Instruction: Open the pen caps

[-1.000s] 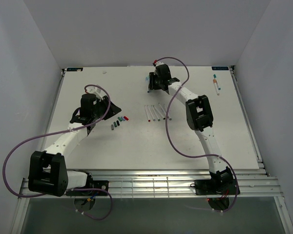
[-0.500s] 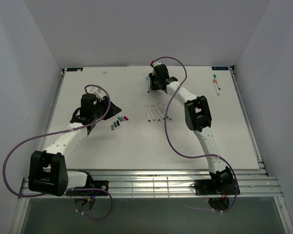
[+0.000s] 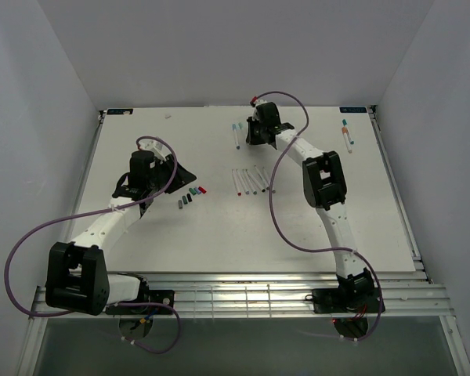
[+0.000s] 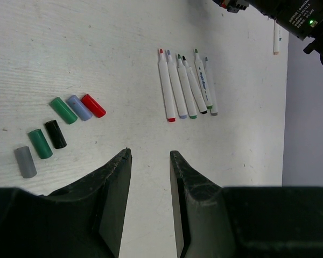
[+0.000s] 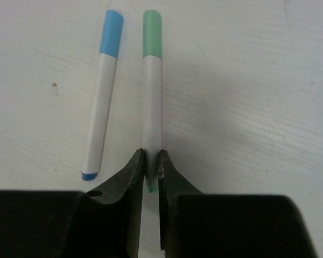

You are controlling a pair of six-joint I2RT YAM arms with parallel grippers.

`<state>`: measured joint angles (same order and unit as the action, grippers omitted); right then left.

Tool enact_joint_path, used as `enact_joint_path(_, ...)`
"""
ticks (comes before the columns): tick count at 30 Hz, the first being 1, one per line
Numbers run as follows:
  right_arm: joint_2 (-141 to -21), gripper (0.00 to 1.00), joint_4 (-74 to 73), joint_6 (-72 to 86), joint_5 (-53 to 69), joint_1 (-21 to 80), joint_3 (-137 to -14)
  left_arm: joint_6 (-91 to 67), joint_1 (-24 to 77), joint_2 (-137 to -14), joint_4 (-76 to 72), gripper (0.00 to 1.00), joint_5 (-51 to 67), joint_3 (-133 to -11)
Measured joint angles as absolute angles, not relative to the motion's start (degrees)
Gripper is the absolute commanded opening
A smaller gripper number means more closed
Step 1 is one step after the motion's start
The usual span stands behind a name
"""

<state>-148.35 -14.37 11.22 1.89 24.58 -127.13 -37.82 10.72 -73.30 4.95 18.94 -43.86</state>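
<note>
Step in hand: securing the next pen for uncapping. The right gripper [image 5: 151, 171] is clamped on the white barrel of the green-capped pen [image 5: 152, 107], gripping near its tail. The green cap [image 5: 152, 33] is on the end away from the jaws and fully seated. The pen lies flat on the table [image 3: 180, 235] at far centre, just beside a blue-capped pen [image 5: 102, 102] and not touching it. The left gripper [image 4: 149, 153] hovers over the left-middle of the table with its jaws apart and nothing between them. Just beyond it lie six loose caps [image 4: 63, 110], and to their right is a row of six uncapped pens [image 4: 185, 86]. Two further pens [image 3: 346, 135] lie at the far right, too small to tell whether they are capped. Judgement: the next move calls for lifting the held pen clear of its neighbour and presenting the cap end to the left gripper. That gripper must close on the cap alone and pull along the barrel's line, since a pull off that line risks the barrel slipping in the right-hand grip.
</note>
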Motion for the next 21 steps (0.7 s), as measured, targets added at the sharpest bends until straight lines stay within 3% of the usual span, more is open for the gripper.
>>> enact_joint_path(12, -127.5, 0.08, -10.4, 12.1, 1.9, 20.6, -96.8, -41.7, 11.2, -75.4, 4.7, 0.45, 25.5, -46.0)
enact_joint_path(21, -107.6, 0.08, -3.6, 13.8, 8.8, 21.8, -74.8, -46.0, 13.6, -81.9, 0.8, 0.47, 32.2, -50.3)
